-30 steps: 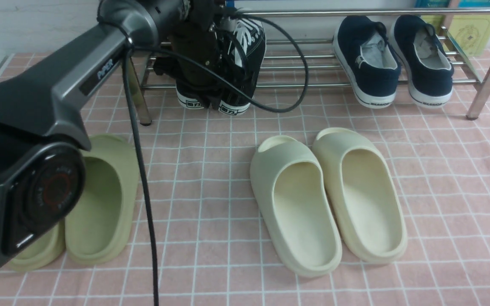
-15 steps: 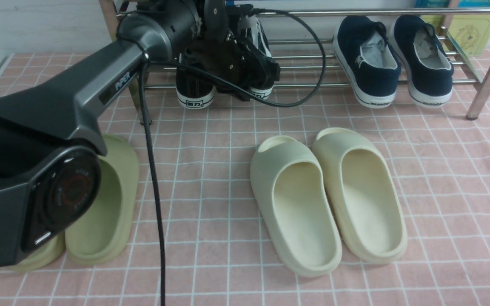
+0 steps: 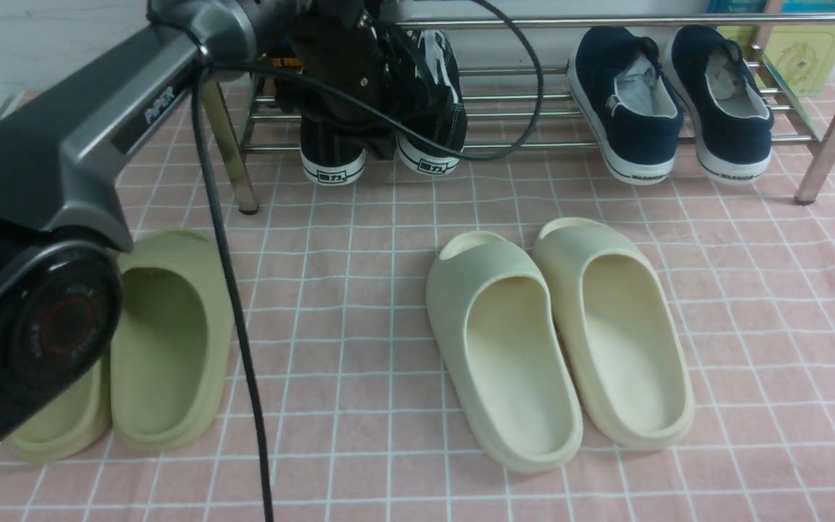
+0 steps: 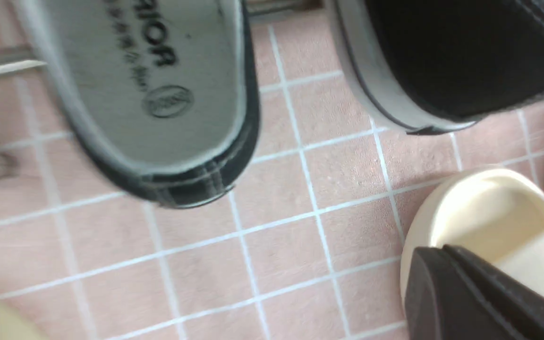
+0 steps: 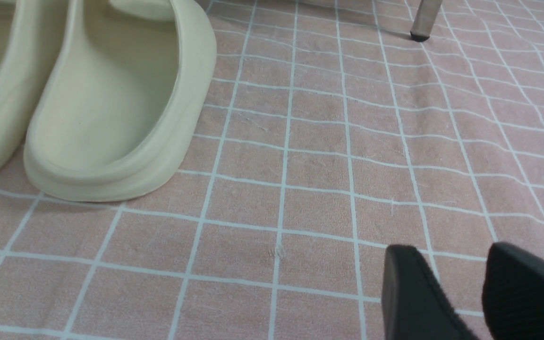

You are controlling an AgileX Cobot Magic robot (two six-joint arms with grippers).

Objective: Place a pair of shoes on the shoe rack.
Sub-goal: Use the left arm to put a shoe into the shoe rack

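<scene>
Left claw (image 4: 451,276) lifted off sneakers (image 3: 435,116), insole (image 4: 158,71) seen only wrist-side

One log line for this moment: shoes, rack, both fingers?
black sneakers: both on shoe rack | left fingers: shut, empty | right fingers: open, empty

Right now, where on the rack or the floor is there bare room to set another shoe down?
On the rack, the rods are bare between the black sneakers and the navy shoes. The floor is bare between the olive slides and the cream slides, and right of the cream ones. The rack's left end is crowded by the left arm.
</scene>
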